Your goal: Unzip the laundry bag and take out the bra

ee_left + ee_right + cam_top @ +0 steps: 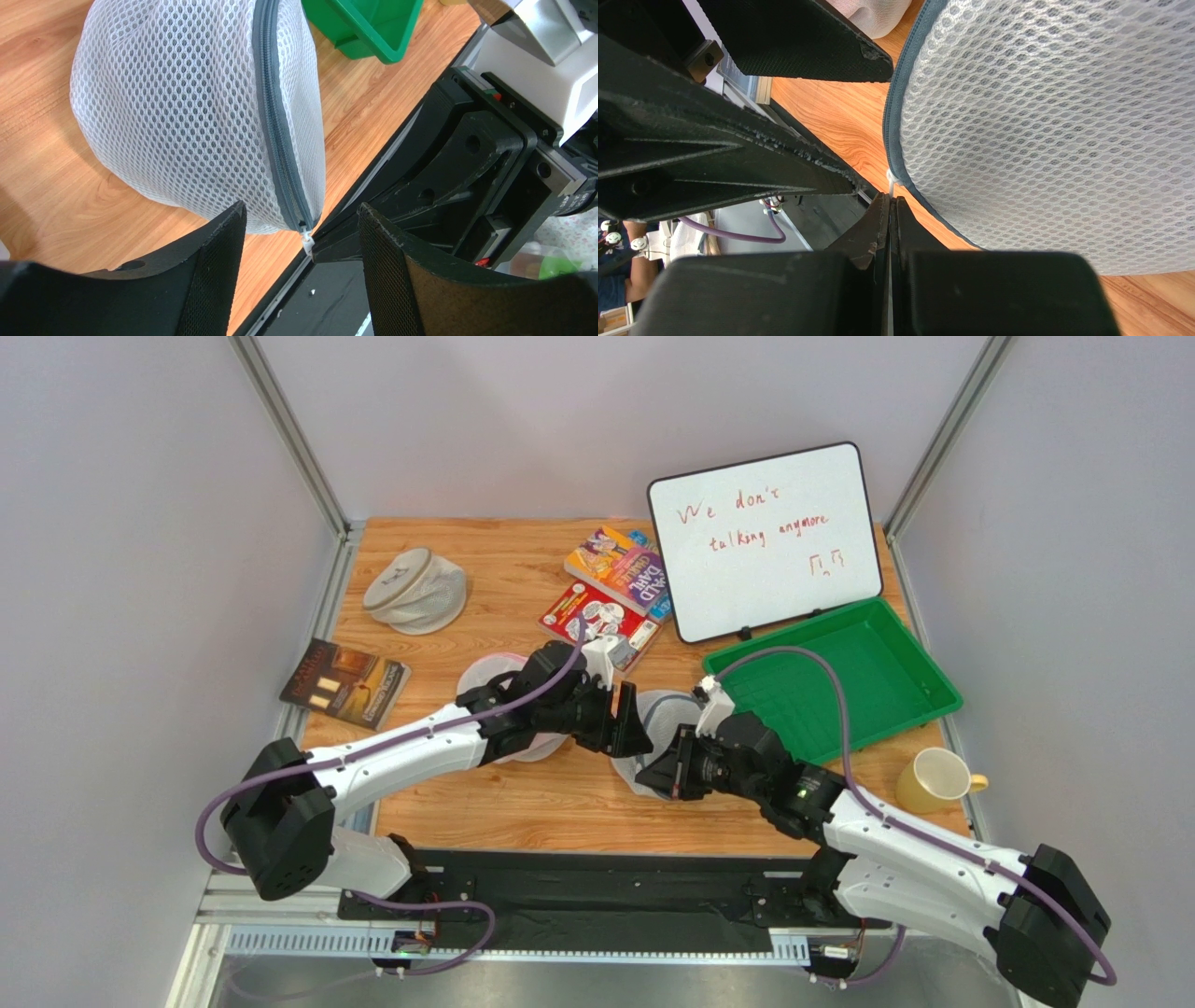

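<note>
Though zipped, laundry bag (175, 112) on edge

laundry bag (175, 105) white honeycomb mesh, grey-blue zipper (275, 126); tray (379, 35) green; table (42, 175) orange woodgrain.

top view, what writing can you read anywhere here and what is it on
"We don't talking anymore": red handwriting on the whiteboard, with a small squiggle beneath it.
On the purple-orange pack: "ROALD DAHL".
On the red pack: print too small to read.
On the dark book: cover title too blurred to read.
Wrist views: no text.
</note>
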Controlling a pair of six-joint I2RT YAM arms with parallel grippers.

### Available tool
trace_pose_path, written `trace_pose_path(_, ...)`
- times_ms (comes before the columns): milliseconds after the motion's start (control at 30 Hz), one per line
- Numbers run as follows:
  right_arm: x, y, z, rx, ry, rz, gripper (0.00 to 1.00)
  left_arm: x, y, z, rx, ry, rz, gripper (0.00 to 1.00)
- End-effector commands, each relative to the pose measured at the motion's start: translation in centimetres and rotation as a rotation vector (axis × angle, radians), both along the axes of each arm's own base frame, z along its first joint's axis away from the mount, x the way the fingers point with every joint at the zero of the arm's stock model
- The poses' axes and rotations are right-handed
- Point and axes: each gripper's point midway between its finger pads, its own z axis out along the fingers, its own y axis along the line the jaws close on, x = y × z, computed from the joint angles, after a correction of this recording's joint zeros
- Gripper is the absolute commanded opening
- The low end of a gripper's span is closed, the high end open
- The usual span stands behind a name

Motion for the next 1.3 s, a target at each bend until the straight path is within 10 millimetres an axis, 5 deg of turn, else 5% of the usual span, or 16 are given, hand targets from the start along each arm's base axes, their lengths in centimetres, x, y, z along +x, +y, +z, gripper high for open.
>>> trace_pose_path(0, 0.6, 1.1, 2.9, 0.069, -0.049, 0.004, 0.0, 0.4, -1.0, 0.6, -0.06, -0.006, 0.002, 0.63)
trace_pose_path(700, -0.1, 0.3, 2.9, 0.025, -0.013, 0.0, 0.0, 2.0, -1.7, 0.9, -0.052, -0.027, 0.049, 0.0)
trace_pose_path(1267, -1.2, -0.9, 1.4, 0.012, 0.031, -0.017, 0.0, 4.2, -1.4, 1.4, -0.004, -0.071, 0.059, 0.0)
